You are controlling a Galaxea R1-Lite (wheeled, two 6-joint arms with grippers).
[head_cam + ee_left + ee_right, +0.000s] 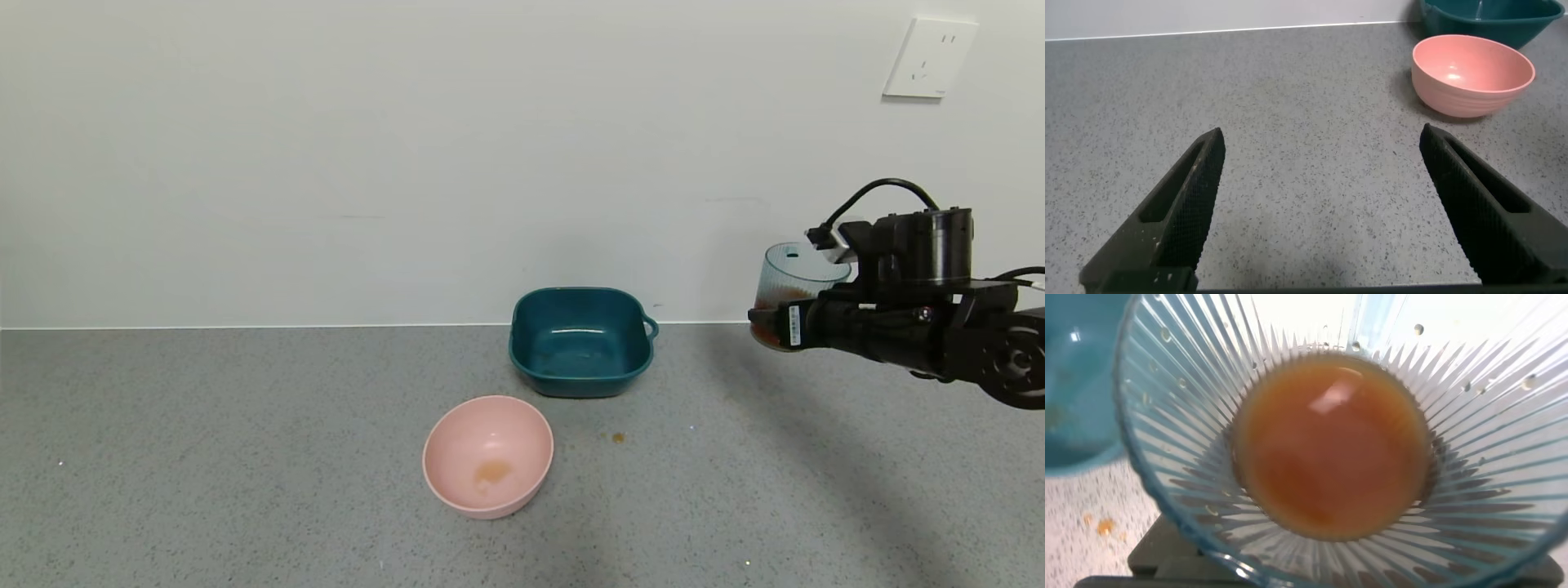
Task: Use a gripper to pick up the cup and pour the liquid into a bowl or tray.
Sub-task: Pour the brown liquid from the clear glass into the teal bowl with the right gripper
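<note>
Right hand, black with a white label, is clamped on the ribbed base of the translucent blue-grey plastic cup; cup is upright and lifted clear of the grey speckled worktop, off to the right of both bowls; level hold keeps the reddish-brown liquid pooled at the bottom, likely for carrying without spill; dark teal rounded-square dish sits by the wall, well apart from the cup; round pink bowl is just in front of it; left hand is parked low over the worktop, jaws wide, holding nothing.
</note>
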